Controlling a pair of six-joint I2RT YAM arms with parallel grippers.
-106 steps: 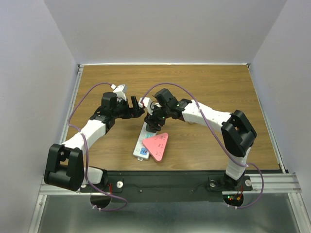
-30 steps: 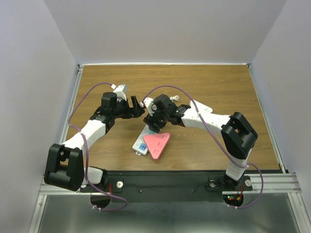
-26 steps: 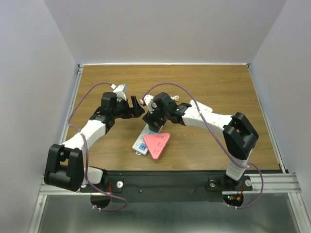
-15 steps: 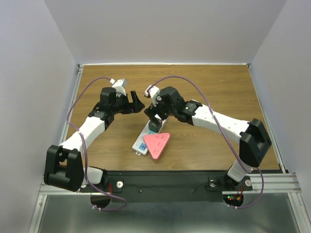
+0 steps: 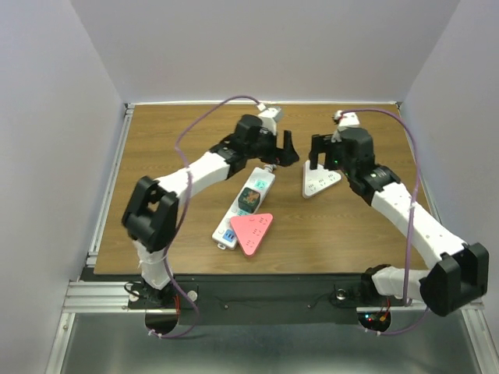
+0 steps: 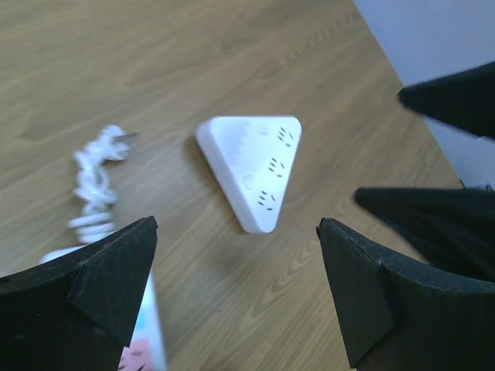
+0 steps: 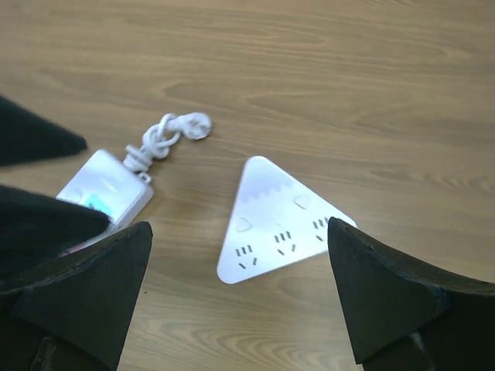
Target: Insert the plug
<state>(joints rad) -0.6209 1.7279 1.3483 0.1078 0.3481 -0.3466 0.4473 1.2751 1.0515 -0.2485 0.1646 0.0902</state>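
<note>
A white power strip [image 5: 243, 209] lies slantwise at mid-table. A small dark and teal plug [image 5: 250, 199] sits on its middle, with no gripper on it. A pink triangular adapter [image 5: 253, 232] rests on the strip's near end. My left gripper [image 5: 279, 150] hangs open and empty beyond the strip's far end. Facing it from the right, my right gripper [image 5: 320, 158] is open and empty above a white triangular socket block [image 5: 321, 183]. In the left wrist view this block [image 6: 255, 166] lies ahead of my open left gripper [image 6: 240, 286]. The right wrist view shows it [image 7: 282, 224] between the fingers of my open right gripper [image 7: 244, 290].
A coiled white cord [image 6: 97, 189] leaves the strip's far end [image 7: 108, 189]. The wooden table has raised rails at its left edge [image 5: 117, 167] and right edge [image 5: 425, 187]. White walls close it in on three sides.
Both grippers left the strip and moved toward the far side near the white triangular block. The right gripper opened and let go; the plug stays on the strip.
</note>
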